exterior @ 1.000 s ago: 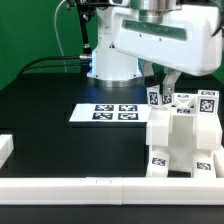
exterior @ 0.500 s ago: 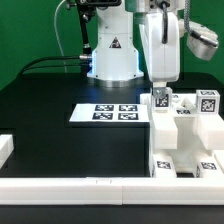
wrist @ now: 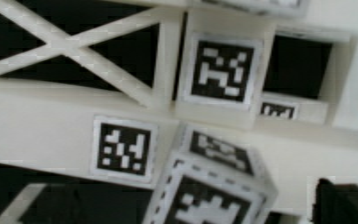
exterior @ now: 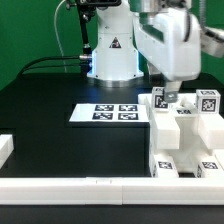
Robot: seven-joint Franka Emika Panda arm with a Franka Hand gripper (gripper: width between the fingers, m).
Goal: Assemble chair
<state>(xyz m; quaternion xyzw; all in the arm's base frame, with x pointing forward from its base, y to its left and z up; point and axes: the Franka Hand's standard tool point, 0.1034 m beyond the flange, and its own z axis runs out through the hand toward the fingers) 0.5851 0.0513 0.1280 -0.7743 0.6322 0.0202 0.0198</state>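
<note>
The chair (exterior: 185, 135) is a blocky white structure of joined tagged parts at the exterior view's right. A small square tagged part (exterior: 160, 99) sticks up at its top left corner. My gripper (exterior: 166, 92) hangs right over that part, wrist turned, fingertips at its top. In the wrist view the same part (wrist: 211, 185) sits corner-on between my dark fingers (wrist: 343, 203), with a pale gap beside it. The jaws look open around it. Behind it are the chair's cross-braced panel (wrist: 69, 45) and more tags.
The marker board (exterior: 112, 113) lies flat on the black table to the left of the chair. A white rail (exterior: 70, 186) runs along the front edge, with a white block (exterior: 5, 148) at the far left. The robot base (exterior: 110, 55) stands behind.
My wrist has kept turning above the chair's top left part, from broadside to edge-on to angled. The part has turned from corner-on to one tag facing the front. The chair has turned a little and shifted slightly right.
</note>
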